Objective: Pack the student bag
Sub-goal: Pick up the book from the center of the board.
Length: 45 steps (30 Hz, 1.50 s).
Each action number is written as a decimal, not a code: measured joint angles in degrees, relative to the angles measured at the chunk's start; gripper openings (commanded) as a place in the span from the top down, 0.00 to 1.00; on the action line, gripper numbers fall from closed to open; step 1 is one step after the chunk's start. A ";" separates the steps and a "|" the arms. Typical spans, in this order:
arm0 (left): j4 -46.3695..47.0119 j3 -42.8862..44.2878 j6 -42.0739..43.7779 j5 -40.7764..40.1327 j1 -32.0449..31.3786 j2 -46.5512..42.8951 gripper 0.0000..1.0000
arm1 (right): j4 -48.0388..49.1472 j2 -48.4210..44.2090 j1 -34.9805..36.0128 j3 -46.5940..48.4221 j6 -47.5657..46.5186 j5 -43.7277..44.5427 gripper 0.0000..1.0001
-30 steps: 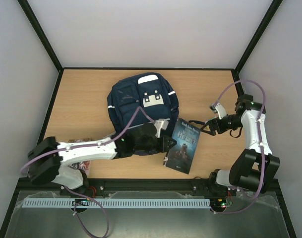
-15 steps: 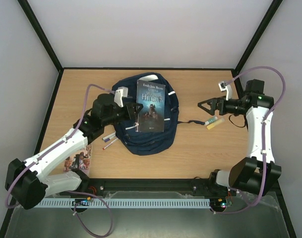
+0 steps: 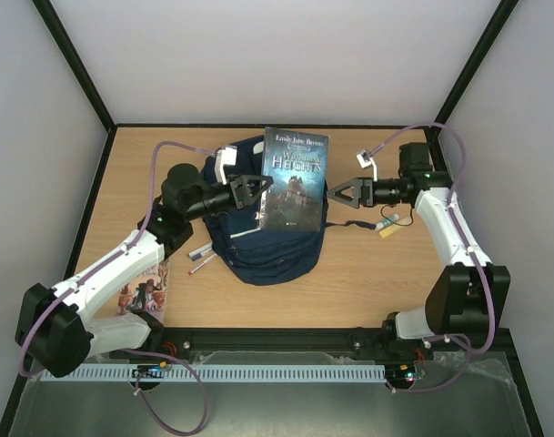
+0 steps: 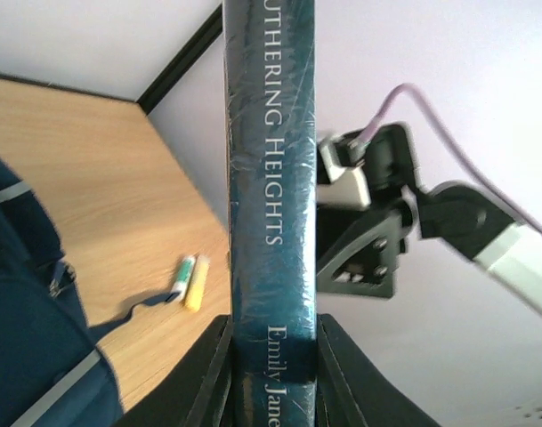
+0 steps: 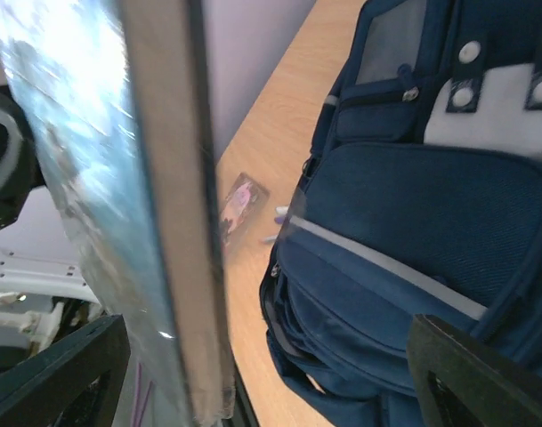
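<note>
The student bag (image 3: 269, 250) is a navy backpack lying flat mid-table, also seen in the right wrist view (image 5: 413, 222) and the left wrist view (image 4: 30, 356). A dark blue book, "Wuthering Heights" (image 3: 293, 177), stands upright above it. My left gripper (image 3: 258, 189) is shut on the book's spine (image 4: 271, 178), one finger on each cover (image 4: 213, 374). My right gripper (image 3: 336, 193) is open at the book's opposite side. The book's page edge (image 5: 164, 196) stands between its fingers, close to the left finger (image 5: 57, 374), unclamped.
A yellow marker and a green-capped stick (image 3: 390, 225) lie on the wood right of the bag. Pens (image 3: 199, 256) lie left of the bag. A pink picture card pack (image 3: 145, 293) sits near the front left. Walls enclose the table's back and sides.
The book has gone from being held tilted at the front right of the bag to standing raised over it in my left gripper. My right gripper moved left to the book's free edge.
</note>
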 measured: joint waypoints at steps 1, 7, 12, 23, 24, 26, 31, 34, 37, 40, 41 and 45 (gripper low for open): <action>2.08 -0.42 -0.94 0.00 0.11 -0.04 0.98 | 0.61 0.68 0.68 -0.52 0.28 -0.61 0.16; 11.47 -4.79 -6.99 -0.02 1.11 -0.33 0.98 | 3.52 2.23 6.51 -1.70 1.81 -3.17 0.17; 14.47 -6.14 -10.05 -0.02 1.18 0.07 0.98 | 5.25 2.23 10.19 -1.70 2.45 -4.76 0.25; 17.35 -7.06 -11.98 -0.02 1.27 0.48 0.98 | 6.86 2.21 10.82 -1.70 5.81 -9.60 0.59; 17.73 -7.26 -12.09 -0.02 1.27 0.48 0.98 | 7.06 2.21 10.82 -1.70 6.36 -9.81 0.63; 18.36 -7.61 -12.31 -0.02 1.27 0.42 0.98 | 7.17 2.21 10.78 -1.64 7.45 -10.01 0.69; 20.37 -8.76 -12.55 -0.39 1.55 0.31 0.98 | 7.15 2.23 10.69 0.15 10.32 -12.33 0.88; 21.38 -8.92 -12.83 -0.76 1.75 0.11 0.97 | 7.54 2.21 10.71 0.96 11.98 -12.68 0.97; 20.26 -8.92 -12.07 -1.66 1.75 0.04 0.63 | 7.91 2.21 10.71 0.94 12.81 -12.02 0.99; 16.04 -8.74 -8.61 -4.52 1.73 0.02 0.41 | 8.20 2.10 10.84 0.90 13.66 -8.94 0.99; 13.84 -8.72 -7.04 -5.60 1.70 0.02 0.36 | 8.37 1.92 10.73 0.72 14.01 -7.06 0.99; 3.28 -6.84 0.09 -9.88 1.75 0.02 0.29 | 8.37 1.79 8.07 -1.44 14.47 0.76 0.99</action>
